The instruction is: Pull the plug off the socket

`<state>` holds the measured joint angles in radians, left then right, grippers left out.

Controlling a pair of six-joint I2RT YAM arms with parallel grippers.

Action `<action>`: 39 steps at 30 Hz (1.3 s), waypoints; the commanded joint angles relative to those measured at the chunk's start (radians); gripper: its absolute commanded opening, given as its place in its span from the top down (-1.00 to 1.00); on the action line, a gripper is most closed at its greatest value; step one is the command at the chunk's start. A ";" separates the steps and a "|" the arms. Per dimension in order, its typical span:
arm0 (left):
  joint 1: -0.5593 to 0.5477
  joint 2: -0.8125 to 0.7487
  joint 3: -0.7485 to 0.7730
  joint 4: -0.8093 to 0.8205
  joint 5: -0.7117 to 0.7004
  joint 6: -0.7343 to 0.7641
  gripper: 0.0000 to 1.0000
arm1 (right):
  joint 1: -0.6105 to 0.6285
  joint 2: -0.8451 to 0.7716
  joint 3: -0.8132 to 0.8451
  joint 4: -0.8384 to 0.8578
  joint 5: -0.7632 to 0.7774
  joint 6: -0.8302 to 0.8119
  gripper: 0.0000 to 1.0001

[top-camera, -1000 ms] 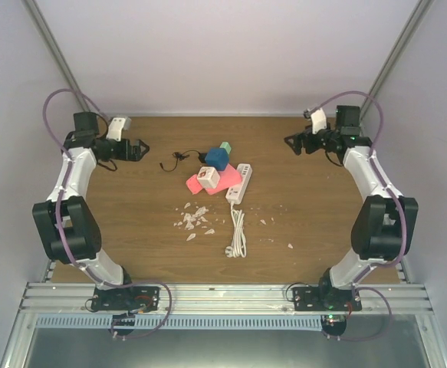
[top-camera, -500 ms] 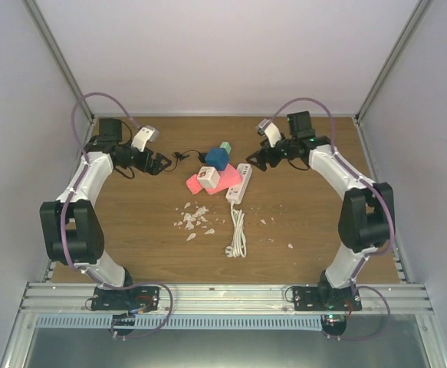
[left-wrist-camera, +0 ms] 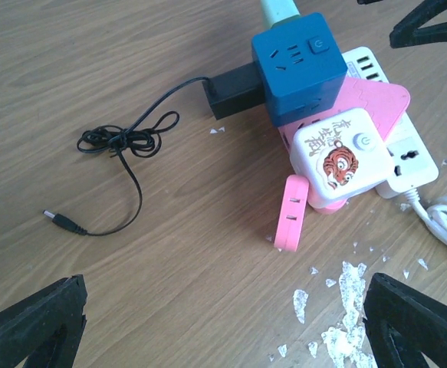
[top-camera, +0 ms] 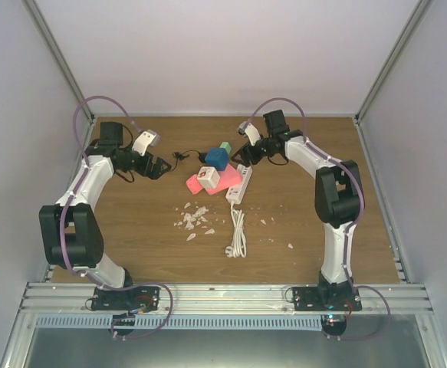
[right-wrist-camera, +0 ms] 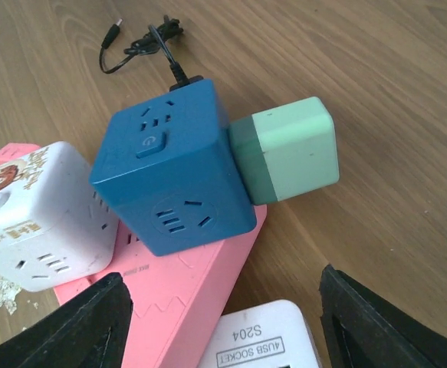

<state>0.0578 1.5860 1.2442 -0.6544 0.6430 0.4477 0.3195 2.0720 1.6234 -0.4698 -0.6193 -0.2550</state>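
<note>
A blue cube socket (right-wrist-camera: 173, 169) lies on a pink power strip (right-wrist-camera: 185, 299) in the middle of the table. A black plug (left-wrist-camera: 235, 90) with a thin cable sits in one side of it. A green plug (right-wrist-camera: 284, 149) sits in an adjacent side. My right gripper (right-wrist-camera: 235, 330) hovers just right of the cube (top-camera: 216, 159), open, nothing between its fingers (right-wrist-camera: 85, 330). My left gripper (left-wrist-camera: 223, 322) is open to the left of the cluster, above bare wood, with its fingers (left-wrist-camera: 31, 326) wide apart.
A white cube socket (left-wrist-camera: 340, 157) with a tiger print leans on the pink strip. A white power strip (top-camera: 240, 182) with a coiled cord lies to the right. White scraps (top-camera: 194, 218) litter the wood in front. A loose black cable (left-wrist-camera: 119, 146) trails left.
Both arms swung inward from the table's sides toward the sockets. The right gripper came to just right of the blue cube and its jaws narrowed somewhat. The left jaws stayed wide.
</note>
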 commanded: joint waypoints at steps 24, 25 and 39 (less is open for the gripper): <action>-0.006 -0.045 -0.044 0.056 -0.004 0.005 -0.98 | 0.051 0.164 0.041 0.003 -0.068 0.065 -0.09; -0.006 -0.044 -0.043 0.056 -0.003 0.003 -0.98 | 0.050 0.165 0.040 -0.002 -0.079 0.059 -0.08; -0.006 -0.051 -0.071 0.056 0.010 0.044 -0.98 | 0.058 0.190 0.012 -0.145 -0.147 -0.146 0.19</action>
<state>0.0566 1.5696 1.1995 -0.6384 0.6250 0.4610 0.3607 2.2196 1.6497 -0.4904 -0.7277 -0.3138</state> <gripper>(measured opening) 0.990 0.411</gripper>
